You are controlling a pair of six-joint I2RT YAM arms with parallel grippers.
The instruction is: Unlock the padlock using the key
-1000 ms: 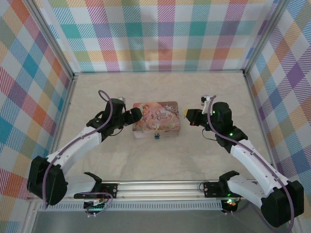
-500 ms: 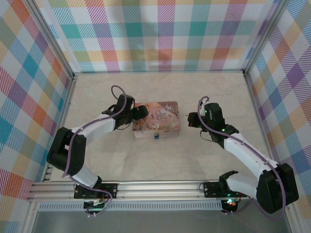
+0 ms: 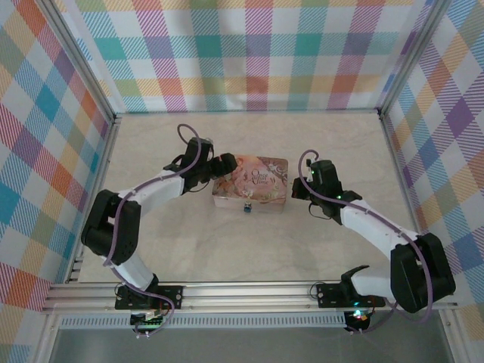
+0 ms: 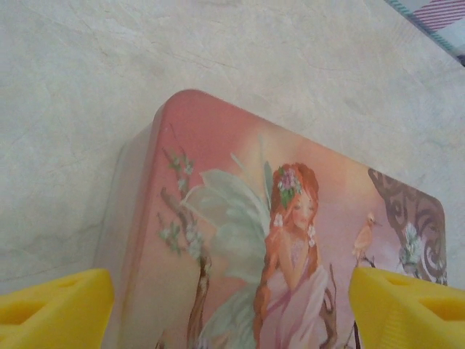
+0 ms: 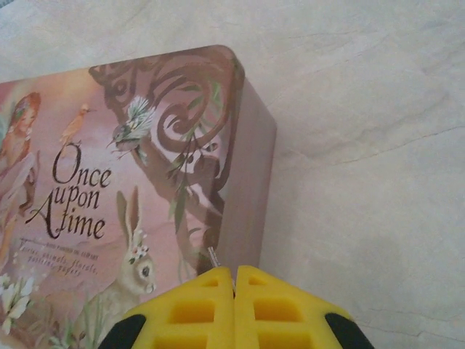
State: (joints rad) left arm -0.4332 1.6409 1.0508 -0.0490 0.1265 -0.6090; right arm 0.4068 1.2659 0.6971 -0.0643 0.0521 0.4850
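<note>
From above, the left arm is folded sharply at the elbow. Its forearm runs low across the surface [image 3: 227, 249], and the left gripper [image 3: 224, 164] sits at the left end of the pink tin [image 3: 253, 180]. The right arm stretches forward and inward, and the right gripper [image 3: 296, 187] sits just off the tin's right end. The padlock [image 3: 246, 207] is a tiny dark thing at the tin's near edge, between the two arms and well apart from both sets of fingers.

At the left wrist, the left gripper [image 4: 232, 294] is spread wide with nothing in it. One yellow finger is beside the tin's [image 4: 240, 218] corner and the other is over the lid; I cannot tell whether either touches it.

At the right wrist, the right gripper [image 5: 234, 275] has its fingers pressed together. A thin silvery tip sticks out between them, which looks like the key [image 5: 213, 256]. It points at the tin's [image 5: 145, 160] right edge.
</note>
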